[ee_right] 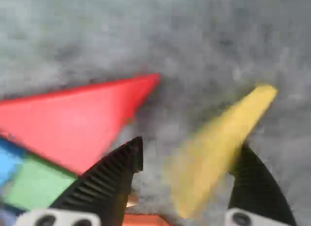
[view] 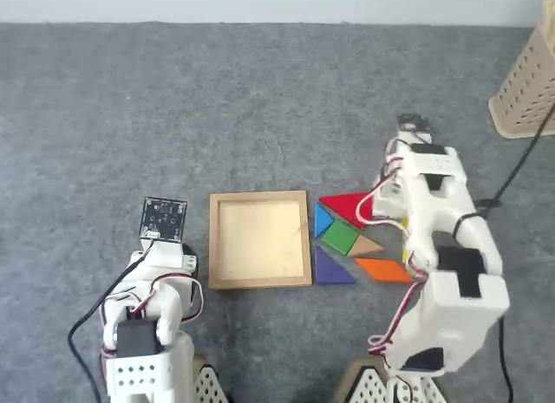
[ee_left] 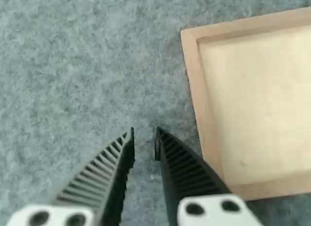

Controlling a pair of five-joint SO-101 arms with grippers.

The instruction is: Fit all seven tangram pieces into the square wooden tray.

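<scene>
Jaws of my right gripper (ee_right: 190,146) stand spread around the yellow piece (ee_right: 228,124) — my left gripper (ee_left: 144,136), beside the tray (ee_left: 190,75), sits nearly closed, empty.

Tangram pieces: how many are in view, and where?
7. Beside the square wooden tray lie six: red triangle, blue piece, green square, tan triangle, purple triangle, orange piece. The seventh, a yellow piece, is between the fingers of the right gripper.

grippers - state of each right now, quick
left gripper: closed, empty.
right gripper: open, with the yellow piece between its fingers.
</scene>
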